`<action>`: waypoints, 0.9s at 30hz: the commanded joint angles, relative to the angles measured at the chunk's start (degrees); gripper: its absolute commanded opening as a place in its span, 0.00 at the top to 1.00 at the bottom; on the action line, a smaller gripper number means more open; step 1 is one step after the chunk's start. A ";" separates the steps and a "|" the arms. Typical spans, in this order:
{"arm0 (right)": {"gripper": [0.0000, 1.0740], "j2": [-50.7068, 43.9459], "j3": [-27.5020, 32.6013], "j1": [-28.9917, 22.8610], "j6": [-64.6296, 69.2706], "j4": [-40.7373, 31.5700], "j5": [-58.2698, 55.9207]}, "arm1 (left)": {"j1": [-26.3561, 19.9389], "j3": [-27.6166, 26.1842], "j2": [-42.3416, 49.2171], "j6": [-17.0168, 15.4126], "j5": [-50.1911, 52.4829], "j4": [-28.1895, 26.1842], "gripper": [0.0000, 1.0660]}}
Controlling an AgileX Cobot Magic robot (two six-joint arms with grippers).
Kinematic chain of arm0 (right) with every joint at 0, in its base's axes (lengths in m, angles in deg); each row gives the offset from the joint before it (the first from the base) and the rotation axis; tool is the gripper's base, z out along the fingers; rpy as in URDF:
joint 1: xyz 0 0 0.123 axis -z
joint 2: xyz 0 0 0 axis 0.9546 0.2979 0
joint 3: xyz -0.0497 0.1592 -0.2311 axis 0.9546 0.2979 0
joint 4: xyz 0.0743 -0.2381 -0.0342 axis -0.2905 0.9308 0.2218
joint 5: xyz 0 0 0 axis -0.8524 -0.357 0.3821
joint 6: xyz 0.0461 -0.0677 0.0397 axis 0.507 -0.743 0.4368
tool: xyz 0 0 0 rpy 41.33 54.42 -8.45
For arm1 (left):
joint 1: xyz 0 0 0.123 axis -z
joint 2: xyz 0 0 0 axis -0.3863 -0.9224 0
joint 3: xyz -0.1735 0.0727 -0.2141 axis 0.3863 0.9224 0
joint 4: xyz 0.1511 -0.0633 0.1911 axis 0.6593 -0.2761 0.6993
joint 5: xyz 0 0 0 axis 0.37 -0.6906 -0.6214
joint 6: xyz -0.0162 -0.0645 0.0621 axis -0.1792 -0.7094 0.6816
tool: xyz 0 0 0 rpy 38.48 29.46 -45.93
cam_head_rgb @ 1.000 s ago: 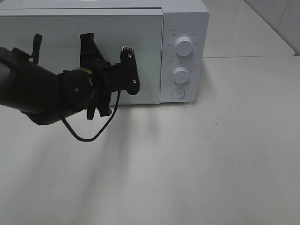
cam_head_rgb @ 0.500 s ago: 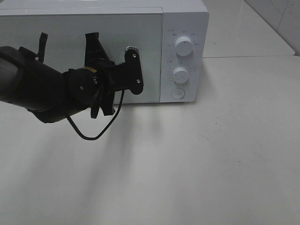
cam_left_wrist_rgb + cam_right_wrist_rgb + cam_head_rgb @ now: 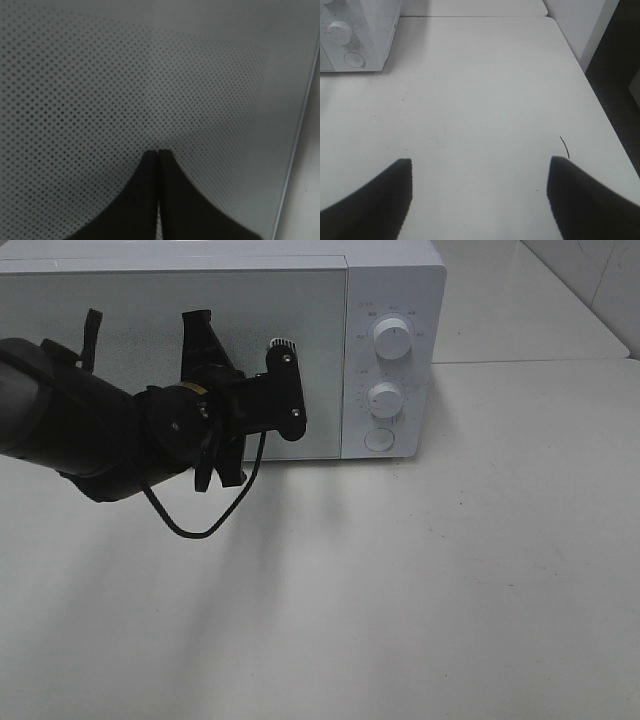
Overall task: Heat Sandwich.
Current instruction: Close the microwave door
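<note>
The sandwich is out of view. A white microwave (image 3: 395, 280) stands at the back of the table with its grey dotted door (image 3: 120, 310) closed. My left gripper (image 3: 158, 151) is shut, its two black fingers pressed together, tips at or just off the door glass; it holds nothing. In the high view the left arm (image 3: 90, 430) reaches across the front of the door. My right gripper (image 3: 481, 160) is open over bare white table, with nothing between its fingers.
Two white knobs (image 3: 392, 337) (image 3: 386, 397) and a round button (image 3: 379, 439) sit on the microwave's right panel. The microwave corner (image 3: 365, 35) shows far from the right gripper. The table edge (image 3: 600, 115) drops to dark floor.
The left arm shifted slightly right and toward the microwave door during the first half second, then held still. Its gripper stays shut.
</note>
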 commanded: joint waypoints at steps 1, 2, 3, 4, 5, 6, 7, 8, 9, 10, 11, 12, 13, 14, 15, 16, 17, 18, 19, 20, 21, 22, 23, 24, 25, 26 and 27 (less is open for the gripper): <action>0.32 -1.38 0.06 -0.06 0.06 0.00 0.69 | -1.26 -2.06 0.17 -0.23 7.39 -1.60 1.00; 0.32 -1.38 0.06 -0.06 0.06 0.00 0.69 | -1.26 -2.06 0.23 -0.23 7.39 -1.83 1.00; 0.32 -1.38 0.06 -0.06 0.06 0.00 0.69 | -0.97 -2.01 0.29 -0.23 7.39 -2.06 1.00; 0.32 -1.38 0.06 -0.06 0.06 0.00 0.69 | -0.97 -2.01 0.29 -0.23 7.39 -2.06 1.00; 0.32 -1.38 0.06 -0.06 0.06 0.00 0.69 | -0.63 -1.49 1.03 -0.29 7.22 -2.23 1.00; 0.32 -1.38 0.06 -0.06 0.06 0.00 0.69 | -0.57 -1.09 1.49 -0.52 6.99 -2.12 1.00; 0.32 -1.38 0.06 -0.06 0.06 0.00 0.69 | -0.17 -0.46 2.12 -1.09 6.99 -2.12 1.00; 0.32 -1.38 0.06 -0.06 0.06 0.00 0.69 | -0.17 -0.46 2.12 -1.09 6.99 -2.12 1.00; 0.32 -1.38 0.06 -0.06 0.06 0.00 0.69 | -0.17 0.17 2.58 -2.01 6.99 -2.23 1.00; 0.32 -1.38 0.06 -0.06 0.06 0.00 0.69 | -0.17 1.72 4.01 -4.53 6.59 -2.18 1.00; 0.32 -1.38 0.06 -0.06 0.06 0.00 0.69 | -0.17 2.46 4.64 -5.61 6.53 -2.18 1.00; 0.32 -1.38 0.06 -0.06 0.06 0.00 0.69 | -0.17 3.38 5.39 -6.99 6.42 -2.06 1.00; 0.32 -1.38 0.06 -0.06 0.06 0.00 0.69 | -0.17 3.38 5.39 -6.99 6.42 -2.06 1.00; 0.32 -1.38 0.06 -0.06 0.06 0.00 0.69 | -0.17 5.10 6.88 -9.17 6.13 -1.72 1.00; 0.32 -1.38 0.06 -0.06 0.06 0.00 0.69 | 0.06 6.07 7.68 -10.03 6.07 -1.72 1.00; 0.32 -1.38 0.06 -0.06 0.06 0.00 0.69 | 0.06 6.99 8.48 -11.00 5.96 -1.72 1.00; 0.32 -1.38 0.06 -0.06 0.06 0.00 0.69 | 0.06 7.85 9.40 -12.03 5.56 -1.66 1.00; 0.32 -1.38 0.06 -0.06 0.06 0.00 0.69 | 0.06 7.85 9.40 -12.03 5.56 -1.66 1.00; 0.32 -1.38 0.06 -0.06 0.06 0.00 0.69 | 0.06 9.28 10.89 -14.38 4.35 -1.38 1.00; 0.32 -1.38 0.06 -0.06 0.06 0.00 0.69 | 0.06 9.97 11.69 -15.93 3.27 -1.20 1.00; 0.32 -1.38 0.06 -0.06 0.06 0.00 0.69 | 0.06 10.49 12.32 -17.25 2.35 -0.97 1.00; 0.32 -1.38 0.06 -0.06 0.06 0.00 0.69 | 0.06 10.49 12.32 -17.25 2.35 -0.97 1.00; 0.32 -1.38 0.06 -0.06 0.06 0.00 0.69 | 0.06 11.57 14.09 -20.57 0.00 -0.69 1.00; 0.32 -1.38 0.06 -0.06 0.06 0.00 0.69 | 0.06 12.09 14.90 -22.57 -1.20 -0.57 1.00; 0.32 -1.38 0.06 -0.06 0.06 0.00 0.69 | 0.06 12.61 15.70 -24.69 -2.46 -0.57 1.00; 0.32 -1.38 0.06 -0.06 0.06 0.00 0.69 | 0.06 13.35 16.96 -29.11 -4.58 -0.34 1.00; 0.32 -1.38 0.06 -0.06 0.06 0.00 0.69 | 0.06 13.35 16.96 -29.11 -4.58 -0.34 1.00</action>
